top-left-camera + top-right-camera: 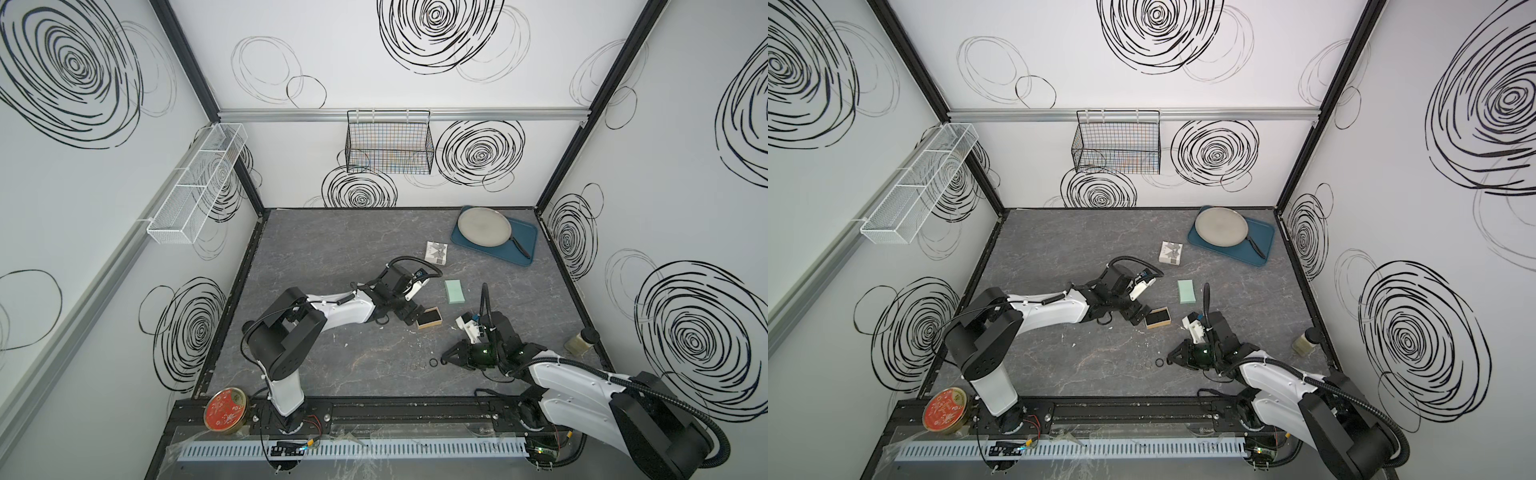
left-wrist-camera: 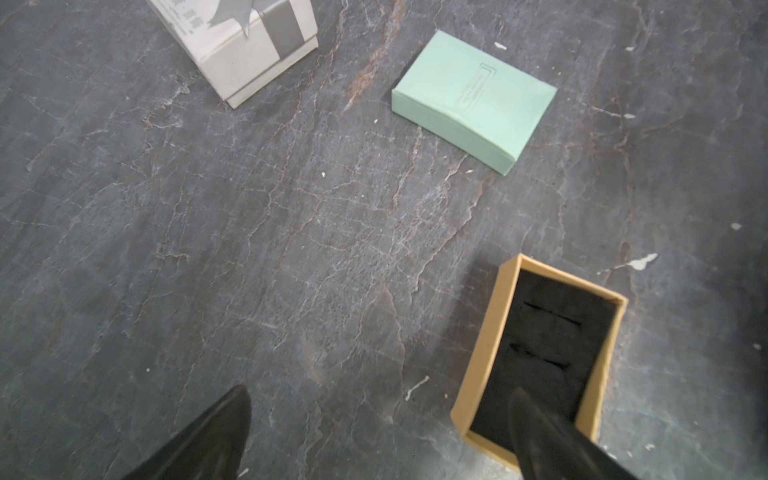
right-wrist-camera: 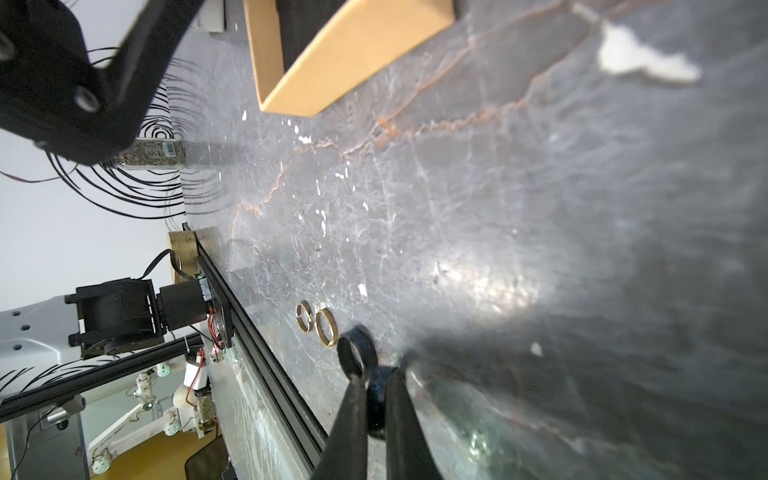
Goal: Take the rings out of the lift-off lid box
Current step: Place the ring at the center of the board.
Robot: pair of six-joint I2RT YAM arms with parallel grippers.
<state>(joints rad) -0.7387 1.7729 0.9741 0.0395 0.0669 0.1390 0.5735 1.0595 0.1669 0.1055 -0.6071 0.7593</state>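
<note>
Robotics lab test cell: white panel walls [image 1: 374,62] printed with black scribbled spirals, black metal frame posts [image 1: 187,62], a grey marble-pattern tabletop [image 1: 332,249], and two white-and-black robot arms [image 1: 332,309] [image 1: 573,374] bolted to a black rail [image 1: 395,409]

1. The rings [image 1: 422,365], at 6 o'clock from the tan box [image 1: 429,318] in both top views, are mere specks. The pale ones blend into the table [image 1: 332,257] (no count possible).
2. In the right wrist view a black ring [image 3: 376,401] sits between the fingers of the right gripper [image 3: 376,372]. Its sides are covered and the tips are blurred.
3. The picture's edge cuts off the tan box there. In the left wrist view a finger [image 2: 540,428] of the left gripper [image 2: 380,390] covers one end of the box's black insert [image 2: 552,332].
4. The white gift box [image 2: 249,54], at 12 o'clock from the tan box, is cut off and its print is illegible.
5. The jar [image 1: 579,338] stands at 3 o'clock from the right gripper, its contents too small to tell.
</note>
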